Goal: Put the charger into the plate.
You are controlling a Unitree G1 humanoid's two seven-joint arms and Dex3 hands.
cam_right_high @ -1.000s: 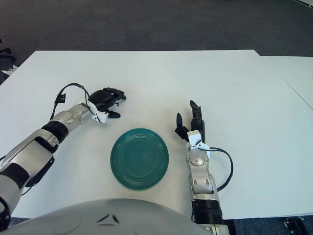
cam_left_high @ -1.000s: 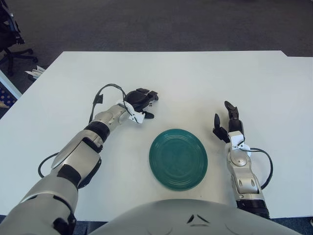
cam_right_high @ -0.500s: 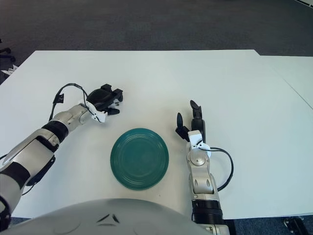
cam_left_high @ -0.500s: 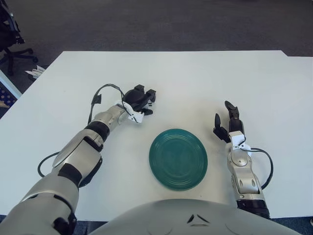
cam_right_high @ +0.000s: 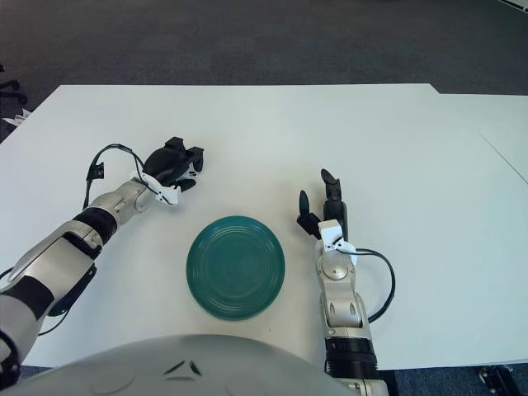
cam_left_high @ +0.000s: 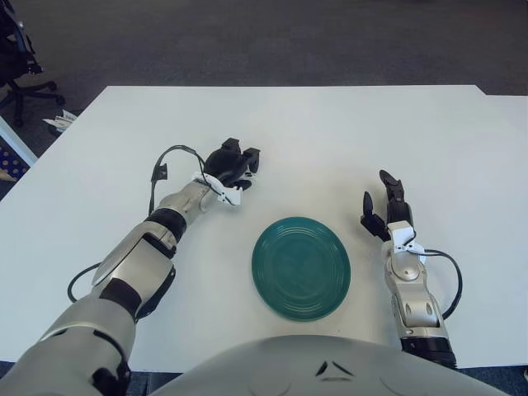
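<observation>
A dark green plate [cam_left_high: 301, 268] lies on the white table [cam_left_high: 330, 140] near its front edge. My left hand [cam_left_high: 233, 165] is behind and to the left of the plate, about a hand's width from its rim. Its black fingers [cam_left_high: 250, 154] curl around a small white charger [cam_left_high: 221, 163], which they mostly hide. My right hand [cam_left_high: 384, 206] shows to the right of the plate, its fingers spread and pointing away from me, holding nothing.
A thin black cable [cam_left_high: 169, 157] loops from my left wrist, and another cable [cam_left_high: 452, 276] runs beside my right forearm. An office chair [cam_left_high: 16, 58] stands on the dark carpet past the table's left edge.
The left hand's fingers, stretched out to the right a second ago, have curled in over the charger, and the hand has shifted slightly left. The right hand has not moved.
</observation>
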